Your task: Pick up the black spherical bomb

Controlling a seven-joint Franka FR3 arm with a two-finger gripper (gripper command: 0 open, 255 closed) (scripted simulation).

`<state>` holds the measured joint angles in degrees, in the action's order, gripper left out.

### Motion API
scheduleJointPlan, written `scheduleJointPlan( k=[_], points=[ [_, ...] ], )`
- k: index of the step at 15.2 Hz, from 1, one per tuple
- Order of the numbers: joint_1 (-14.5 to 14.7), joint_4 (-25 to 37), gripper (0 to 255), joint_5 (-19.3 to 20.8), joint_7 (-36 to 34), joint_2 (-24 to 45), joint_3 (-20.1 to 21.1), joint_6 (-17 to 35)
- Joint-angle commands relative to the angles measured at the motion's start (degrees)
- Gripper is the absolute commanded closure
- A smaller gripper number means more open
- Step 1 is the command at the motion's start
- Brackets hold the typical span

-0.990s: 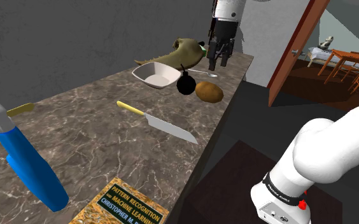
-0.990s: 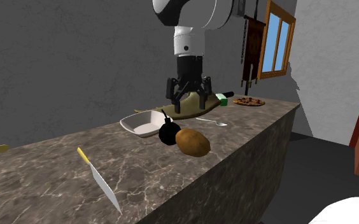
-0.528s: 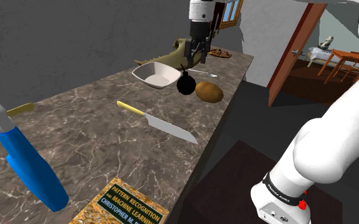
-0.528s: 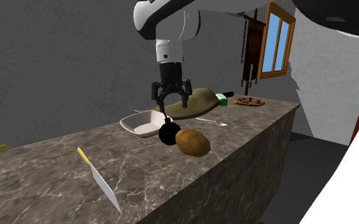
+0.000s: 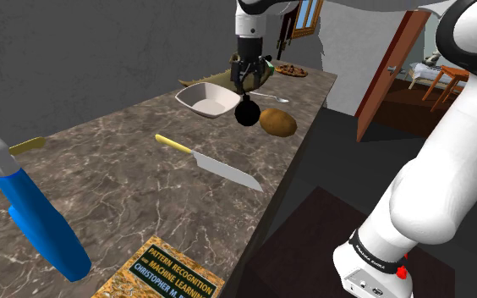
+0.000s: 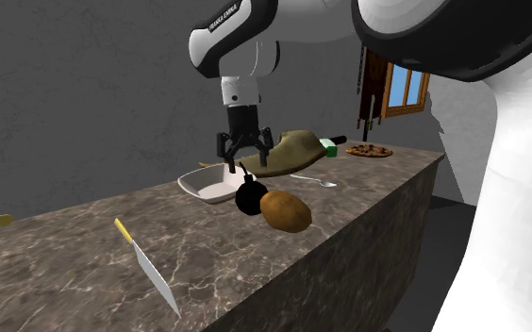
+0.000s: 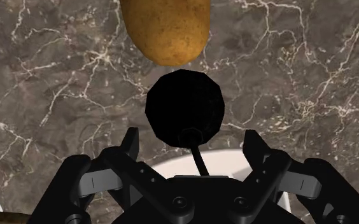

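Hovering over the black bomb beside the potato, end effector wide open.

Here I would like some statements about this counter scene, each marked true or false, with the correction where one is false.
1. The all-black two-finger gripper hangs open above the black round bomb. True.
2. The bomb is lifted off the brown marbled counter. False: it rests on the counter.
3. A brown oval potato lies right beside the bomb. True.
4. The yellow-handled knife lies inside the white rectangular dish. False: it lies on the counter, apart from the dish.
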<state>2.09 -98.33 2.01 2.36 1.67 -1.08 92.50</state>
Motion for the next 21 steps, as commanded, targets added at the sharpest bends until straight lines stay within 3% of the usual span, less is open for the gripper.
scheduleJointPlan(
  k=[1, 4, 5, 14, 21],
  points=[
    [0.0, -1.67, 0, 0.01, -0.06, -0.07, 0.0, 1.62],
    [-0.01, -2.89, 0, 0.02, -0.09, -0.07, -0.01, 2.83],
    [0.02, -2.75, 255, 0.01, -0.13, 0.1, 0.01, 2.86],
    [0.0, -2.88, 255, 0.02, -0.09, -0.07, -0.01, 2.83],
    [0.01, 2.81, 255, 0.0, 0.07, 0.17, 0.0, -2.62]
  ],
)
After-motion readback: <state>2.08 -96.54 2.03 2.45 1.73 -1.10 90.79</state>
